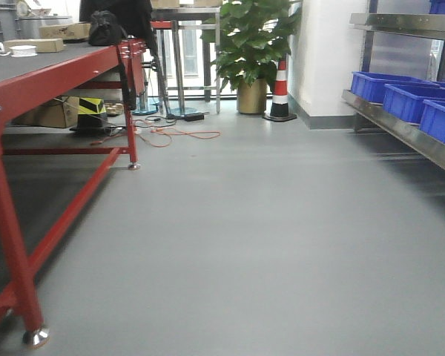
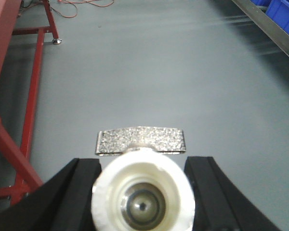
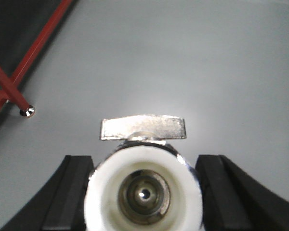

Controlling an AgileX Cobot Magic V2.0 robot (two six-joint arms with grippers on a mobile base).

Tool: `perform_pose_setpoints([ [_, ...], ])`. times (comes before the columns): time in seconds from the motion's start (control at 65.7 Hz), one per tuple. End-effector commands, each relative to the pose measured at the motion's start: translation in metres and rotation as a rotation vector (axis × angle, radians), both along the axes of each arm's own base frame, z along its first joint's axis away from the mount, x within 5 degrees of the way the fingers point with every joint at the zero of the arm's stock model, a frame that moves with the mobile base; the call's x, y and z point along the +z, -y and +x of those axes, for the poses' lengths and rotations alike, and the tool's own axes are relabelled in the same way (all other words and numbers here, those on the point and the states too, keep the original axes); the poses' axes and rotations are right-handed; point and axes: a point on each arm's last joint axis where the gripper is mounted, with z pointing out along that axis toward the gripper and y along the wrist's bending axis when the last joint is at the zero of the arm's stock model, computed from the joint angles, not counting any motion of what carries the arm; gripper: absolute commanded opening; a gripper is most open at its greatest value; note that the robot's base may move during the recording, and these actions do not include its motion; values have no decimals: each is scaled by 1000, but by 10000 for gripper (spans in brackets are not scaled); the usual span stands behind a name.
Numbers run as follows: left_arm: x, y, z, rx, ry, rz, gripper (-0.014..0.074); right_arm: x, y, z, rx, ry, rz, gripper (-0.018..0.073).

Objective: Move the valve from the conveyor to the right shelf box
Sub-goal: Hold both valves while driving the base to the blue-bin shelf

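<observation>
Left gripper [image 2: 143, 190]: clamped on valve [image 2: 142, 202]. Right gripper [image 3: 143, 190]: clamped on second valve [image 3: 143, 195]. Both off conveyor [image 1: 30, 63], over floor [image 1: 267, 222]. Hold firm toward blue boxes [image 1: 408, 100] on right shelf [image 1: 386, 120]: risk of round taped body slipping out and dropping during travel.

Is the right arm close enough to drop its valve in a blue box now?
Probably not yet. The right hand grips a valve over the floor, and the blue boxes sit on the shelf off to the side. Nothing blocks the way, but the robot likely must roll closer.
</observation>
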Motion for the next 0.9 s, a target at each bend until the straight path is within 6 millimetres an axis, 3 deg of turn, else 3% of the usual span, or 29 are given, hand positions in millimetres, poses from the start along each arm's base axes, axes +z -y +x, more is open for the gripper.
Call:
perform_pose_setpoints([
  [0.0, 11, 2, -3, -4, 77, -16, -111, 15, 1, -3, -10, 92, 21, -162],
  [0.883, 11, 2, -3, -4, 77, -16, -111, 16, 1, -2, -13, 110, 26, -162],
])
